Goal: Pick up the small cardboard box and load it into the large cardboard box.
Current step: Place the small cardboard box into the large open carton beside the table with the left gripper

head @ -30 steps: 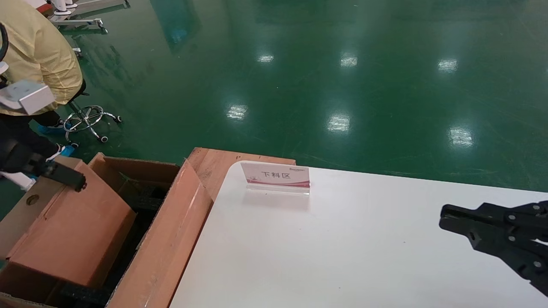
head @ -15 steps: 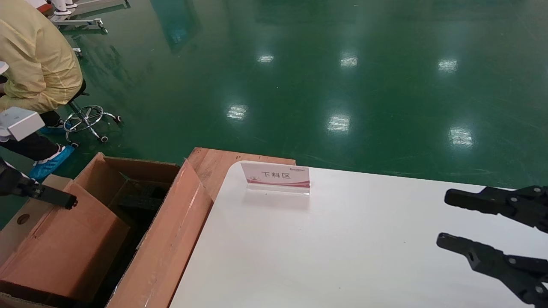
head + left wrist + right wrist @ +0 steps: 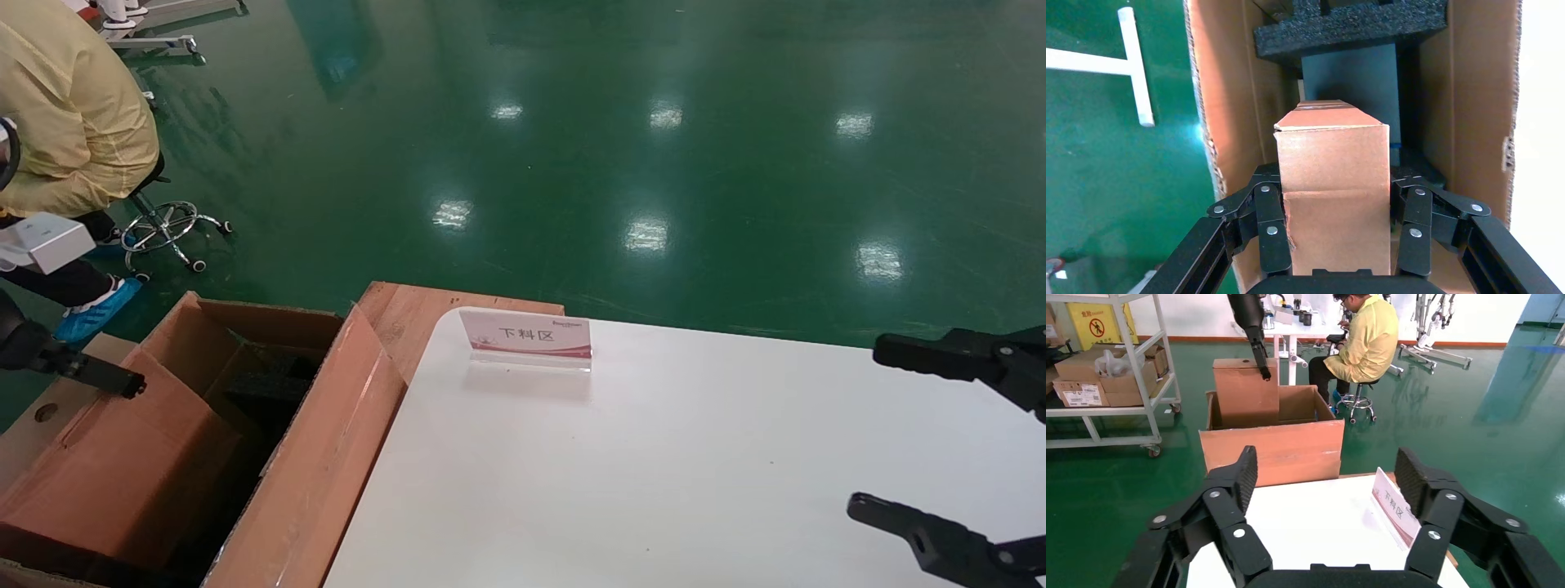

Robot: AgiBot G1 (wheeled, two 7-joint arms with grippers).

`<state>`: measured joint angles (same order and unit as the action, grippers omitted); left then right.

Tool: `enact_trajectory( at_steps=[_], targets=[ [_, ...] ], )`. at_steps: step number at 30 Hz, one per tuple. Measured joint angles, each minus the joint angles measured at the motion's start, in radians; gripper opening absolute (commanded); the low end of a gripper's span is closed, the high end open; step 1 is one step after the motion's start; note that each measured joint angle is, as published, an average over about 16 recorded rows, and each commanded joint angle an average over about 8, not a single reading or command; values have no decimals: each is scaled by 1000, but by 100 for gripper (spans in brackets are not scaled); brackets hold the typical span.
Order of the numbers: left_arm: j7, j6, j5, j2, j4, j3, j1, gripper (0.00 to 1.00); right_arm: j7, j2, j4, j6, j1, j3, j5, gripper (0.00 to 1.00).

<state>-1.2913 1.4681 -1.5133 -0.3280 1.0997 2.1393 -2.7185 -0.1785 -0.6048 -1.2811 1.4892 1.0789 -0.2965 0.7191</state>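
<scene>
1. Gripping the small cardboard box (image 3: 1332, 184), left gripper (image 3: 1338, 239) has fingers (image 3: 1269, 229) clamped on both sides; plain brown, taped top, standing partly inside the large cardboard box (image 3: 319, 457) w/ black foam.
2. Right gripper (image 3: 907, 433) hovers over white desk (image 3: 654, 474), fingers spread wide, holding nothing.

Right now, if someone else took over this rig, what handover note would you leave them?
Left gripper: jaws shut on the small cardboard box, holding it upright and partly lowered into the large cardboard box, above the black foam.
Right gripper: jaws open, empty, over the white table on the robot's right.
Done: the small box is picked up and carried to the carton, beside the table's left edge.
Left: lower it fully in, release, withdraw the left arm.
Note: a seated person in yellow is close behind the carton.
</scene>
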Motion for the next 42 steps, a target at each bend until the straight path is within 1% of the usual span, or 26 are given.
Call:
enact_trajectory(
  at_steps=[11,29,42],
  targets=[
    [147,-64,71,-64,-190,6,107,0,0,0,0,0,0,-1,0,100],
    [383,-106,167,-160,-499,-1,266,0,1,1,0,-1,0,-2,-1,100],
    [501,-160,236,-221,-673,-24,384,0,1,1,0,-1,0,-2,-2,100]
  ],
)
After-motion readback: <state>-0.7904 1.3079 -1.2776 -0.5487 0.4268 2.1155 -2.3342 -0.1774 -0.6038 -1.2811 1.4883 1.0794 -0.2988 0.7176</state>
